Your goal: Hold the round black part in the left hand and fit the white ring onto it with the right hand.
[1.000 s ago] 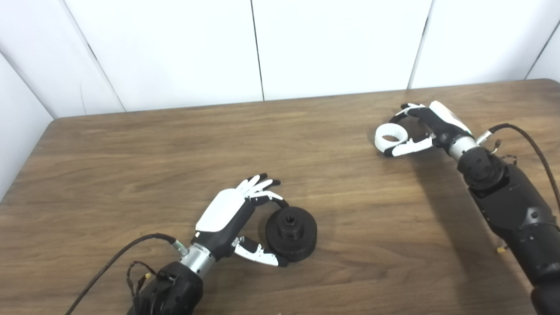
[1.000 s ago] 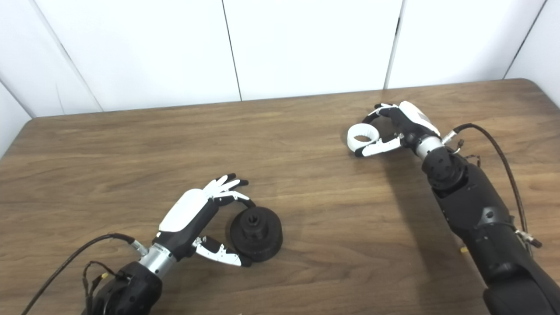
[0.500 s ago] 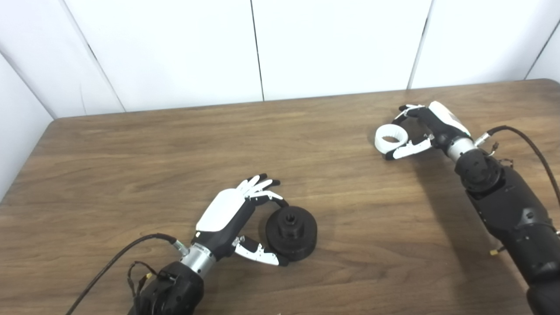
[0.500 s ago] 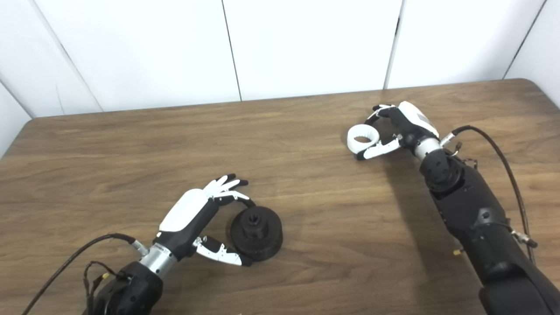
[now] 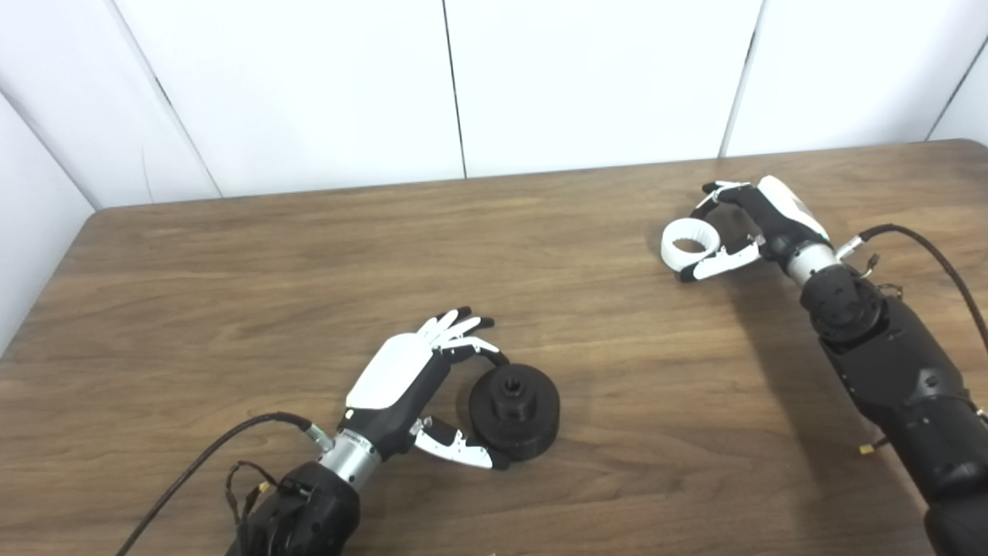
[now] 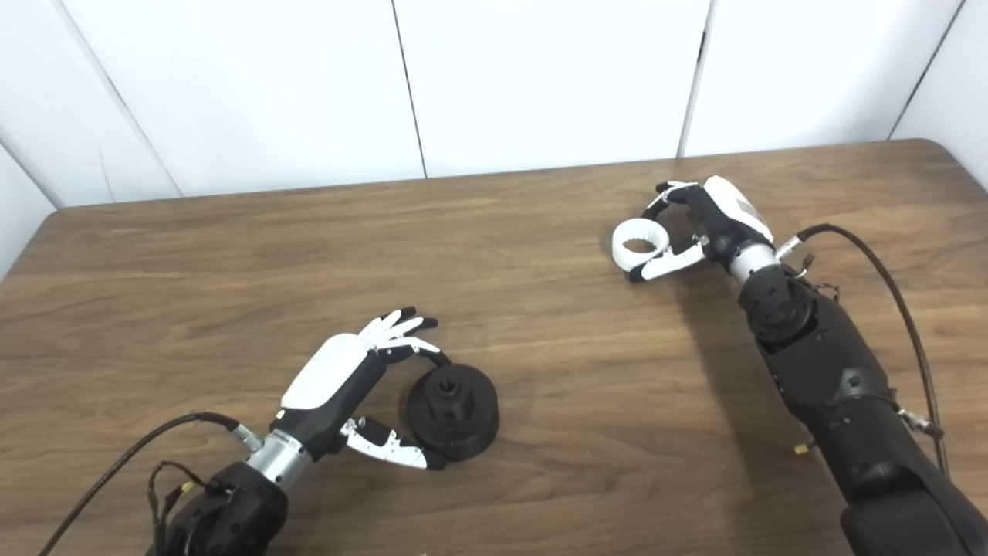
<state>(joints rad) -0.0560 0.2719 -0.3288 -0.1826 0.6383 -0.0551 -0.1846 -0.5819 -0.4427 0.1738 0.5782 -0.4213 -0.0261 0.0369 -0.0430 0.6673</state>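
Since a second ago my right arm has drawn in slightly and the right hand [image 5: 760, 224] edged toward 12 o'clock; nothing else has shifted. Table [image 5: 255, 262]: brown wood, white panel wall [image 5: 587, 77] behind. Left hand [image 5: 409, 390] at 7 o'clock, fingers and thumb curled round the black part [image 5: 514, 413], touching its rim, part resting flat on the table. Right hand at 2 o'clock, thumb under and fingers over the ring [image 5: 690, 243], half closed; whether it grips firmly I cannot tell. Risk, my judgement: the ring slips out on lifting if the pinch is shallow; the part skids if my left grasp is loose.
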